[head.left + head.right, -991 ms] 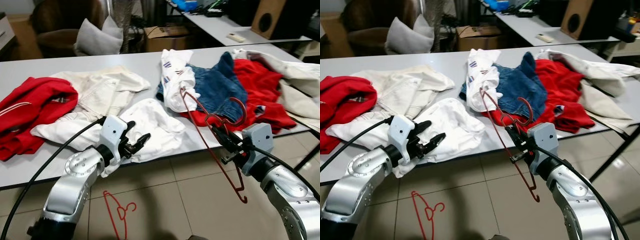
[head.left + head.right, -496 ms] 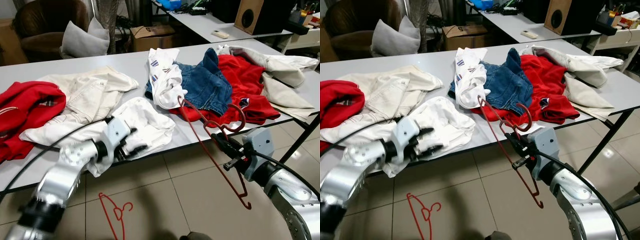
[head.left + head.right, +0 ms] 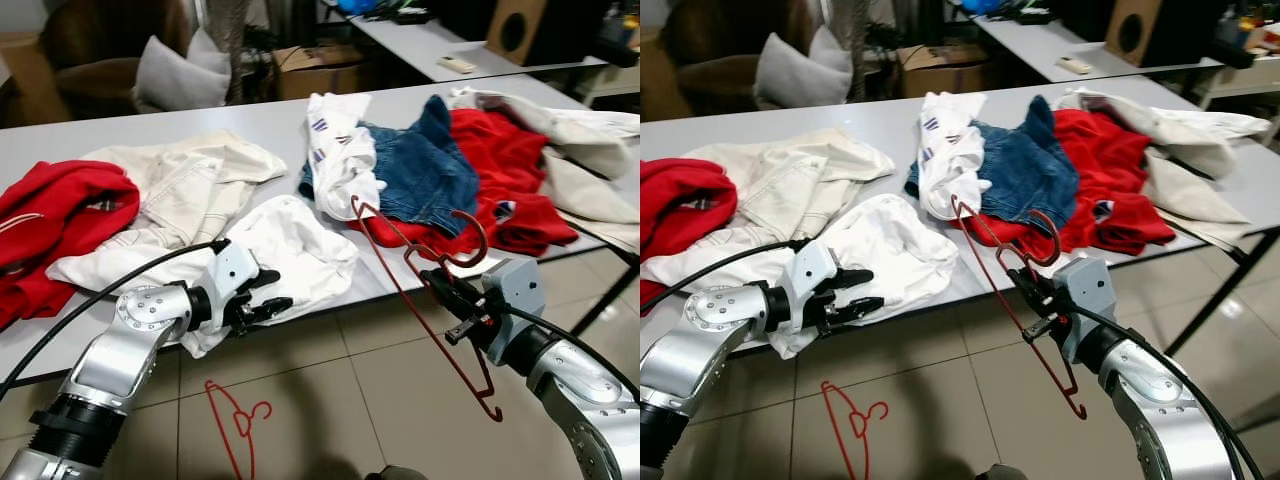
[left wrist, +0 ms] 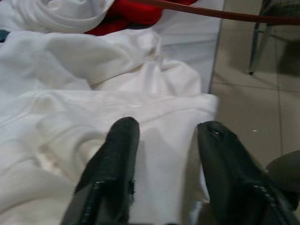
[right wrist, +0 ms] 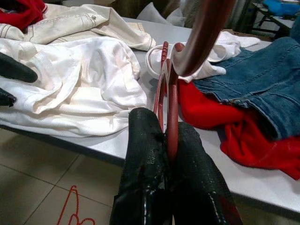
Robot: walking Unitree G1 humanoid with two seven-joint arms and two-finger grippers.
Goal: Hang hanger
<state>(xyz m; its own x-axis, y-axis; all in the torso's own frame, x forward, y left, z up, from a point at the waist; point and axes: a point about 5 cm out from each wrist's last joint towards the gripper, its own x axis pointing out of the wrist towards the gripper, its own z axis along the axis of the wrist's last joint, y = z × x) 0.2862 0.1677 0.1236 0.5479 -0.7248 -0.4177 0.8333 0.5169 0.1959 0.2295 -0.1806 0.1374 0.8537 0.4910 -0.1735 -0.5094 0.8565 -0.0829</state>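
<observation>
Right claw [image 3: 440, 290]: clamped tight on the red hanger [image 3: 415, 290], held tilted in the air just off the worktop's [image 3: 120, 130] front edge.
Left claw [image 3: 268, 292]: fingers parted, holding nothing, at the edge of the white shirt [image 3: 300, 250].
Floor: a second hanger [image 3: 235, 425] lies below the worktop.

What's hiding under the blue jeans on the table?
Under the crumpled blue denim jeans lies a red garment, poking out on the right and at the front edge. How far it reaches beneath, or whether anything else hides there, is covered.
</observation>
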